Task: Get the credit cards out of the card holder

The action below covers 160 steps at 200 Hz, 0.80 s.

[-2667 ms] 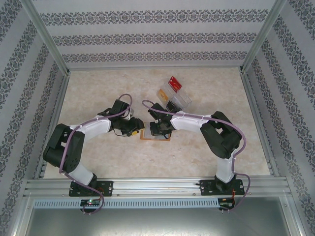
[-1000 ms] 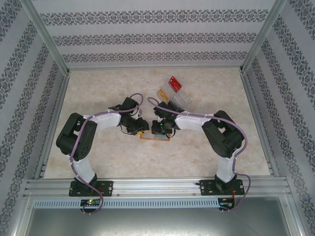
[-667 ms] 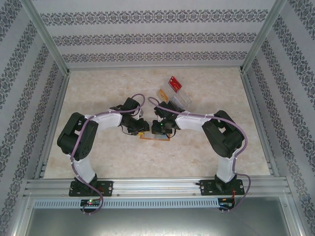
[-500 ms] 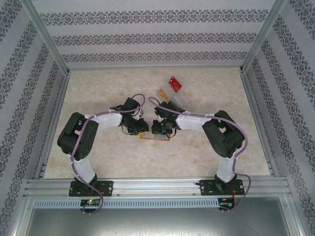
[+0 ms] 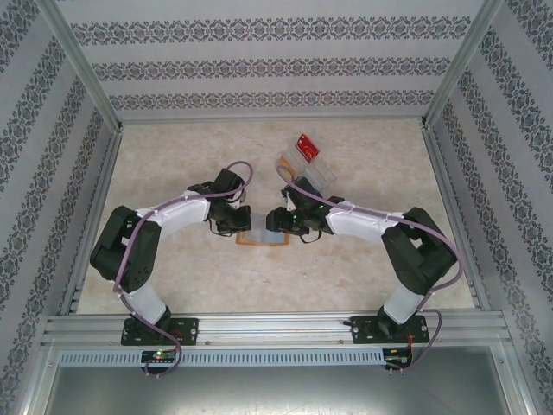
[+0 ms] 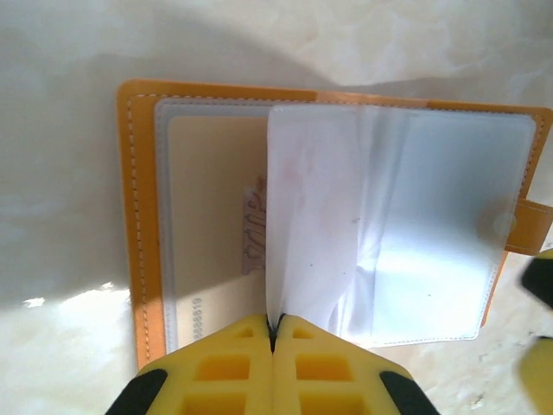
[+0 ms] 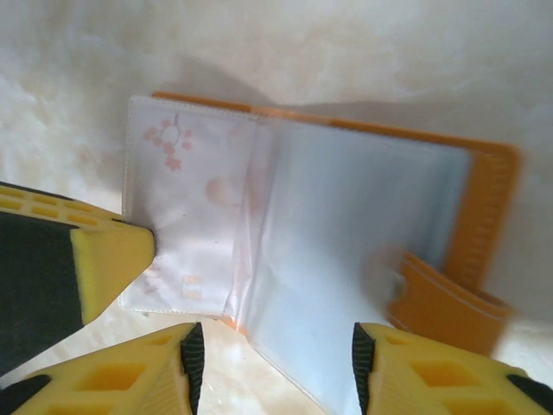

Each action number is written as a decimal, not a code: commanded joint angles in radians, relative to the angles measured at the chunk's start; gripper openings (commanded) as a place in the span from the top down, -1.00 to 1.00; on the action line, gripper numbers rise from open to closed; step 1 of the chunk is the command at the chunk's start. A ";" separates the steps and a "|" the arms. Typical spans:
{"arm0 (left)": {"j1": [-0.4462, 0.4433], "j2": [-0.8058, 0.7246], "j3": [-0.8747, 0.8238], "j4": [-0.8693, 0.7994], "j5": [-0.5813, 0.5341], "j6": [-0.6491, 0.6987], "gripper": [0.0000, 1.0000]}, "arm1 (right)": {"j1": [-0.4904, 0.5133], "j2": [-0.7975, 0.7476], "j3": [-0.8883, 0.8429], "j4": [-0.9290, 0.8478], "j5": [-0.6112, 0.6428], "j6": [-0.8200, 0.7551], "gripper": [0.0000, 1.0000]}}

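Note:
The orange card holder (image 5: 263, 239) lies open on the table between my two grippers. My left gripper (image 6: 274, 327) is shut on the near edge of a see-through pocket page (image 6: 311, 216), which stands up from the spine. Under the left-hand pocket a credit card (image 6: 212, 199) shows, pale beige with a row of digits. My right gripper (image 7: 272, 367) is open just off the holder's (image 7: 488, 199) edge, with nothing between its fingers and no contact. The side tab (image 7: 441, 303) curls up on the right. In the top view my left gripper (image 5: 242, 223) and right gripper (image 5: 278, 223) sit side by side.
A clear plastic tray (image 5: 309, 171) stands behind the right gripper, with a red card (image 5: 307, 147) at its far end. Metal frame rails and patterned walls close in the marble table (image 5: 173, 277) on three sides.
My left gripper has closed on a pocket page. My right gripper has opened and let go, its arm stretching out rightward. The holder has slid slightly left.

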 commanded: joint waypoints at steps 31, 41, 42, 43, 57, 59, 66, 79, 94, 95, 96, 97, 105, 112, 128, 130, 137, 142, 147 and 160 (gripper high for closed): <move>-0.006 -0.061 -0.006 -0.123 -0.091 0.036 0.80 | -0.048 -0.070 -0.083 0.094 -0.019 0.042 -0.07; -0.005 -0.057 -0.009 -0.099 -0.059 0.027 0.74 | -0.052 -0.076 -0.090 0.095 -0.018 0.045 -0.07; -0.005 -0.056 -0.010 -0.096 -0.055 0.027 0.73 | -0.053 -0.076 -0.090 0.095 -0.018 0.046 -0.07; -0.005 -0.055 -0.010 -0.093 -0.051 0.025 0.72 | -0.053 -0.077 -0.090 0.095 -0.019 0.046 -0.07; -0.006 -0.039 -0.013 -0.045 0.019 0.014 0.54 | -0.056 -0.085 -0.098 0.099 -0.020 0.047 -0.07; -0.007 -0.038 -0.013 -0.038 0.029 0.011 0.52 | -0.056 -0.087 -0.099 0.099 -0.019 0.049 -0.07; -0.007 -0.031 -0.014 -0.011 0.064 0.003 0.45 | -0.057 -0.092 -0.103 0.100 -0.020 0.050 -0.07; -0.007 -0.026 -0.019 0.039 0.126 -0.015 0.33 | -0.061 -0.101 -0.110 0.099 -0.019 0.052 -0.08; -0.010 -0.030 -0.020 0.085 0.179 -0.033 0.22 | -0.063 -0.109 -0.116 0.099 -0.019 0.056 -0.08; -0.009 -0.030 -0.021 0.089 0.183 -0.034 0.22 | -0.063 -0.110 -0.116 0.100 -0.020 0.056 -0.08; -0.009 -0.030 -0.022 0.092 0.188 -0.036 0.21 | -0.063 -0.111 -0.116 0.100 -0.020 0.056 -0.08; -0.009 -0.030 -0.022 0.096 0.192 -0.037 0.20 | -0.063 -0.111 -0.117 0.100 -0.019 0.057 -0.08; -0.008 -0.032 -0.022 0.119 0.220 -0.046 0.16 | -0.064 -0.116 -0.121 0.100 -0.019 0.057 -0.07; -0.008 -0.032 -0.023 0.140 0.241 -0.057 0.12 | -0.067 -0.120 -0.123 0.100 -0.018 0.057 -0.08; -0.010 -0.026 -0.020 0.174 0.279 -0.075 0.02 | -0.073 -0.133 -0.126 0.094 -0.007 0.055 -0.07; -0.011 -0.025 -0.021 0.178 0.282 -0.078 0.01 | -0.074 -0.133 -0.126 0.092 -0.005 0.054 -0.07; -0.012 -0.020 -0.022 0.197 0.294 -0.089 -0.04 | -0.077 -0.138 -0.127 0.086 0.000 0.051 -0.08; -0.012 -0.016 -0.025 0.214 0.306 -0.099 -0.07 | -0.079 -0.141 -0.129 0.084 0.005 0.050 -0.08; -0.013 -0.011 -0.029 0.235 0.320 -0.108 -0.10 | -0.080 -0.146 -0.132 0.081 0.010 0.049 -0.08; -0.015 0.003 -0.032 0.259 0.341 -0.124 -0.14 | -0.086 -0.153 -0.136 0.075 0.020 0.045 -0.08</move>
